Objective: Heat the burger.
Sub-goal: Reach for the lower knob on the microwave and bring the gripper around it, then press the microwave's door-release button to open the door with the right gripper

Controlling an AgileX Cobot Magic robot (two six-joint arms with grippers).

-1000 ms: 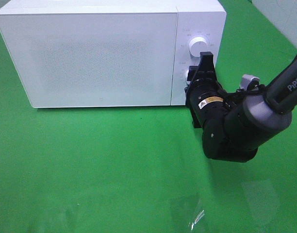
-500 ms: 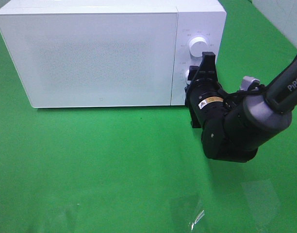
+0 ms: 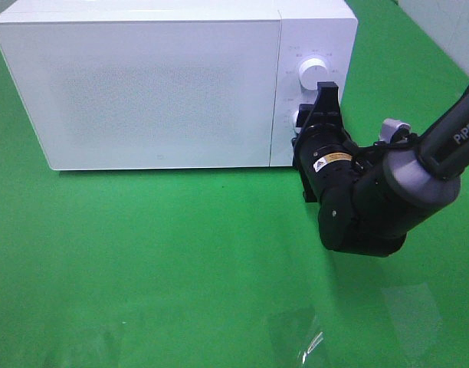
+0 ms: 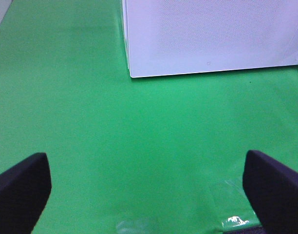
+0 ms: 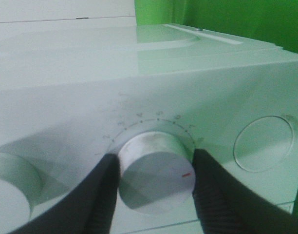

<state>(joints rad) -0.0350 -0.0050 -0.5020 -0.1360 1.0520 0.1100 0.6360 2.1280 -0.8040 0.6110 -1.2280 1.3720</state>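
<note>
The right gripper (image 5: 156,168) has its fingers (image 5: 102,195) half-closed, clamping the microwave's (image 3: 158,84) numbered dial (image 5: 154,178). The left gripper (image 4: 149,190) is spread wide and holds nothing.

The green table (image 3: 142,253) is stretching out wide and flat. The white microwave (image 3: 158,84) is sitting on its far side, door facing near, and a clear glossy film (image 3: 294,331) is shining at near right.

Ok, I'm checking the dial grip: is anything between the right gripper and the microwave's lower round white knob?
Nothing visible. The right gripper has its jaws against both sides of the lower round white knob.
</note>
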